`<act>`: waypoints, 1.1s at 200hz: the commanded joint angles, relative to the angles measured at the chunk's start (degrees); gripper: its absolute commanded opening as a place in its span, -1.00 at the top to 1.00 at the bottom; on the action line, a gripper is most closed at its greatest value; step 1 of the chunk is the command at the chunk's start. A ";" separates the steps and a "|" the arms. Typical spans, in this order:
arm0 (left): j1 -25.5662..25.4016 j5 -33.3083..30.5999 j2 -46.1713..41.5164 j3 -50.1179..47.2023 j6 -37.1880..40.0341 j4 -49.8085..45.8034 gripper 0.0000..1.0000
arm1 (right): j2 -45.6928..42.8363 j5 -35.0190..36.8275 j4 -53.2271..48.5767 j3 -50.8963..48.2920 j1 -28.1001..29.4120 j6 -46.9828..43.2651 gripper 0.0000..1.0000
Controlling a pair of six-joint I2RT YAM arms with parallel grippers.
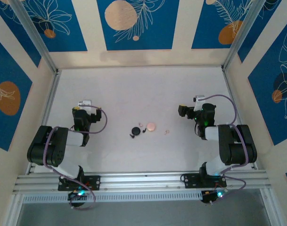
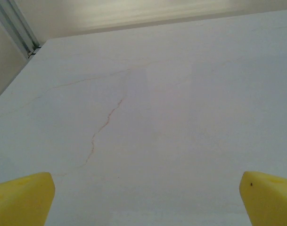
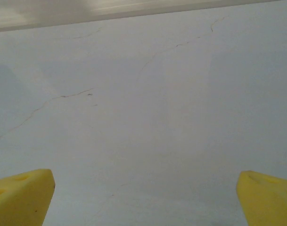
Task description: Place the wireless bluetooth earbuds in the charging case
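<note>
Hovering over the surface (image 1: 134,89) with nothing in hand, I have my left end effector (image 1: 84,104) and my right end effector (image 1: 198,101) both released and spread wide. In each wrist view my yellow fingertips (image 2: 23,197) sit at the two bottom corners, with bare, faintly cracked surface between them.

Everything I need lies in the gap between my two end effectors, a little nearer my bases than either. The black case (image 1: 135,131) is well to the right of my left end effector. The pink case (image 1: 151,126) is just beside it, on the side toward my right end effector. The black buds (image 1: 132,136) lie loose close around the black case. Of the pink buds (image 1: 166,132), one is near the cases and one is apart, out toward my right end effector. From above they are mere specks, so I cannot tell which way up they lie, nor whether either case stands open.

I judge this a starting stance. With the arms parked to either side, the middle is left unshadowed and either one can reach in. My fingers are wide because nothing is chosen yet. With the buds off the cases, no insertion looks done. Each bud will want a narrow, careful pinch from above, with each colour matched to its own case.
</note>
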 commanded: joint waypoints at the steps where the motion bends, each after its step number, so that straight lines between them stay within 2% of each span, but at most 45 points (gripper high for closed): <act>1: 0.68 0.93 0.13 0.79 -0.42 0.43 -1.00 | -0.08 0.83 0.61 0.54 0.21 -1.14 -0.98; 220: 1.03 1.74 0.05 0.89 -0.68 -0.03 -0.99 | -0.06 -0.39 0.53 0.56 -0.34 -0.71 -0.98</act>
